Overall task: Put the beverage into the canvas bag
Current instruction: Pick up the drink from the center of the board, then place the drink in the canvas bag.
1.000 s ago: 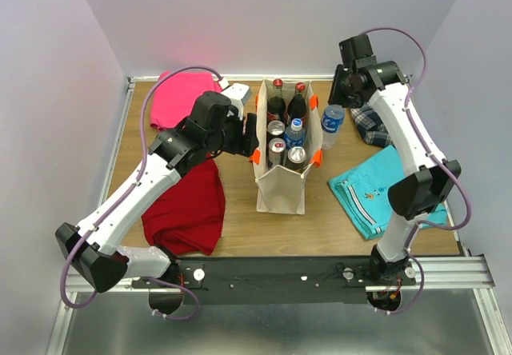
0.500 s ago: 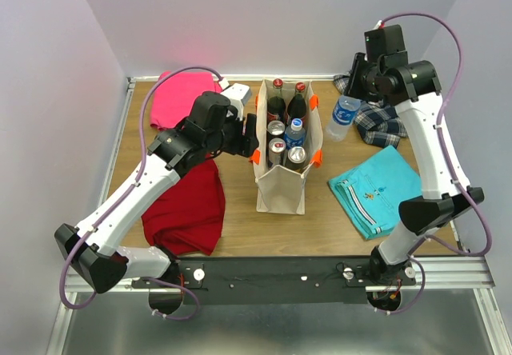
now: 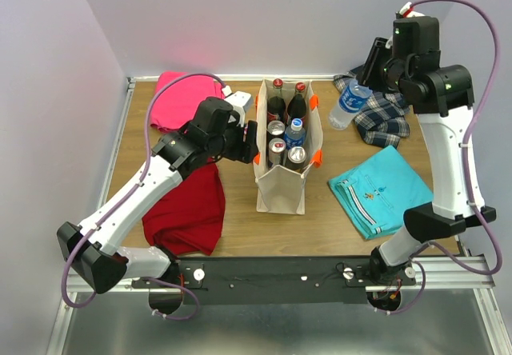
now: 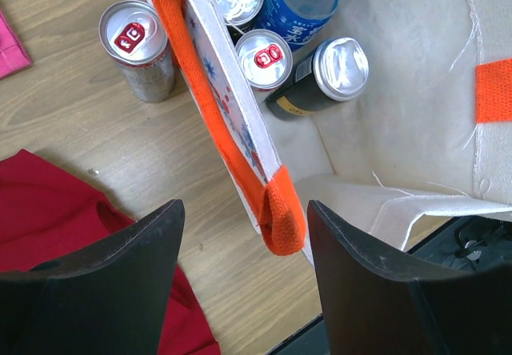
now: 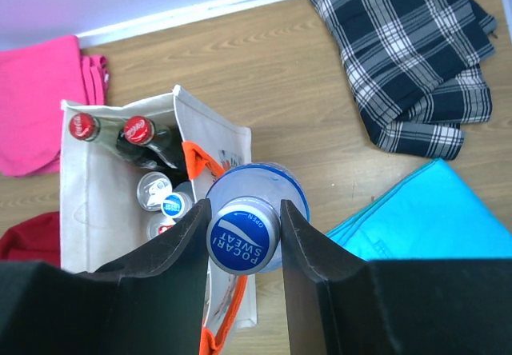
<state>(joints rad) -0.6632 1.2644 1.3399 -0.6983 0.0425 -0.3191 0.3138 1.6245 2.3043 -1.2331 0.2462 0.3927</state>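
The Pocari Sweat bottle [image 5: 242, 241] is being clamped by the right gripper [image 5: 245, 211], right of the canvas bag [image 3: 280, 189]. Its wall is being straddled by the open left gripper [image 4: 242, 219].

Spread fingers [image 4: 104, 283] flanking canvas bag [image 4: 416, 43] wall, orange strap [image 4: 284, 215] between, silver can [image 4: 136, 47] outside

A clear water bottle [image 3: 350, 107] with a blue cap and label is hanging tilted, clamped at its neck by the right gripper [image 5: 244, 211]. The cream canvas bag [image 3: 280, 189] is standing upright and open, lower and to that gripper's left, its orange-strapped wall passing between the left gripper's [image 4: 244, 235] spread fingers.
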